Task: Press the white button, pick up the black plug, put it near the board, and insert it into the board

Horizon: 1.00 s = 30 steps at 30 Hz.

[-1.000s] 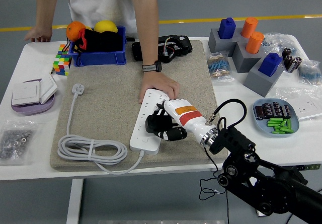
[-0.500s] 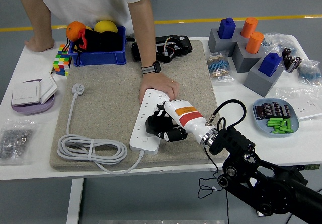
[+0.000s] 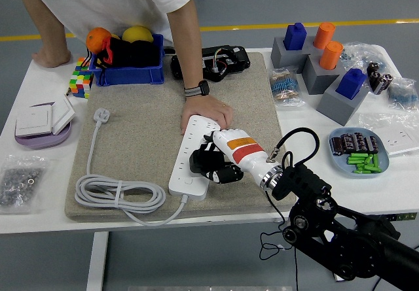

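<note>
The robot's right hand (image 3: 219, 157) rests over the white power strip (image 3: 193, 160) on the table (image 3: 39, 167), its fingers curled around a black plug (image 3: 200, 161) held against the strip's sockets. Just beyond the hand, a person's hand (image 3: 206, 116) presses down on the strip's far end. To the hand's left lies the strip's coiled white cable (image 3: 118, 193).
</note>
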Tool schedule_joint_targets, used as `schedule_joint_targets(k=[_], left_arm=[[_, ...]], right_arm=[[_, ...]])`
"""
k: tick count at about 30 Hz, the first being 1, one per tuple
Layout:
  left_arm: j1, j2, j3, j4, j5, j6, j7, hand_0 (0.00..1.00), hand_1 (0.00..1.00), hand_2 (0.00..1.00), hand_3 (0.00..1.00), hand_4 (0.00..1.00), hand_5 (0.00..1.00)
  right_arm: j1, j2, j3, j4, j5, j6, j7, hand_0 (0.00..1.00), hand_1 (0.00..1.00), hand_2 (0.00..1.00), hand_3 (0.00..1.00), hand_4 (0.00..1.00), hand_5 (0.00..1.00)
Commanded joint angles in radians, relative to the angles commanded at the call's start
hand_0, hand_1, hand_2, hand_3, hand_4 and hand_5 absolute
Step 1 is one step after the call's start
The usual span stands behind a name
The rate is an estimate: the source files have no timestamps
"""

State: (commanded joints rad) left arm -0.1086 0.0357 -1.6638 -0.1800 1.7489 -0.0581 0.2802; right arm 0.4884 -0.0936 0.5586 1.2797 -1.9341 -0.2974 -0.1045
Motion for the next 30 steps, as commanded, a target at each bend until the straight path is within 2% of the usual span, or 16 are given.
schedule_joint_targets(k=[30], left_arm=[[0.004, 0.001, 0.003, 0.0, 0.006, -0.002, 0.001, 0.626, 0.631, 0.638, 0.691, 0.575, 0.385]], right_arm=[[-0.001, 0.0, -0.005, 0.01, -0.04, 0.017, -0.036, 0.44, 0.479, 0.502, 0.488, 0.831, 0.002]])
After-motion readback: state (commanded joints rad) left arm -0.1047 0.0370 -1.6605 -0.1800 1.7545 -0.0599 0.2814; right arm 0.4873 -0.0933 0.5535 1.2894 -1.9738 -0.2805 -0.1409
